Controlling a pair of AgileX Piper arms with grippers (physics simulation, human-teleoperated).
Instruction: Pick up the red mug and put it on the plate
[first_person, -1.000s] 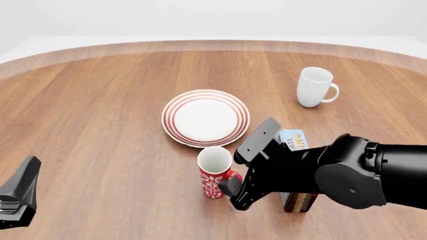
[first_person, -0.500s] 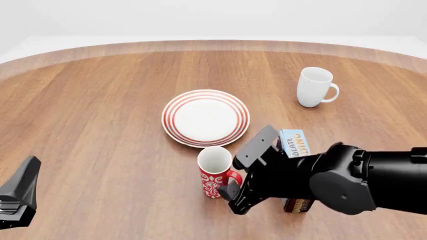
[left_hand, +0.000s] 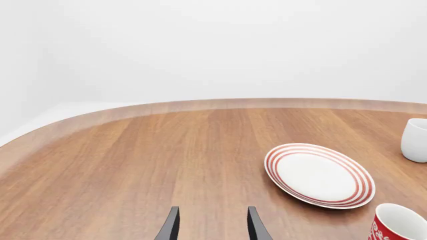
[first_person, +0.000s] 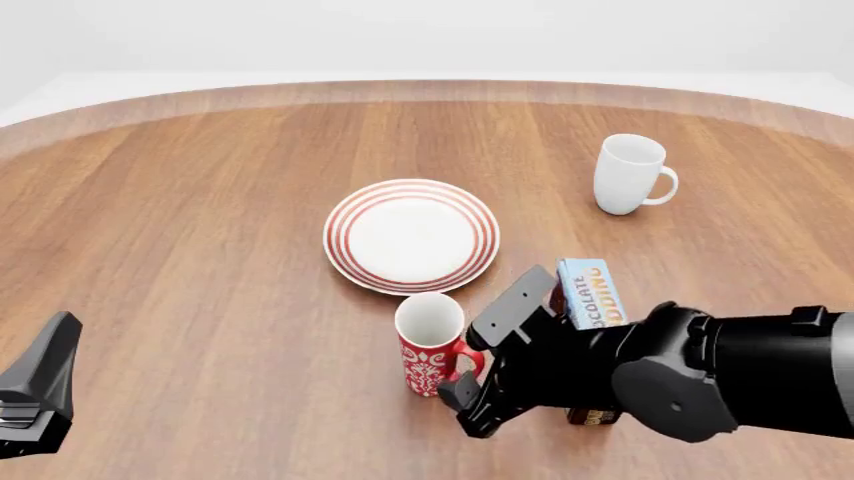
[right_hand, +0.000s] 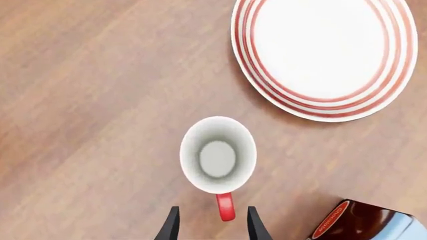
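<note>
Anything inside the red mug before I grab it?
The red mug looks empty: the right wrist view shows only its white walls and bare bottom. The right end effector straddles its handle, covering nothing inside.

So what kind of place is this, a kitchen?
Probably not a real kitchen: it looks computer-made, a bare wooden table against blank white, set with a plate, a red mug and a white mug.

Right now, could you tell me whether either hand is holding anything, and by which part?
Nothing is held. The right hand is open, its fingers either side of the red mug's handle without closing. The left hand is open and empty.
</note>
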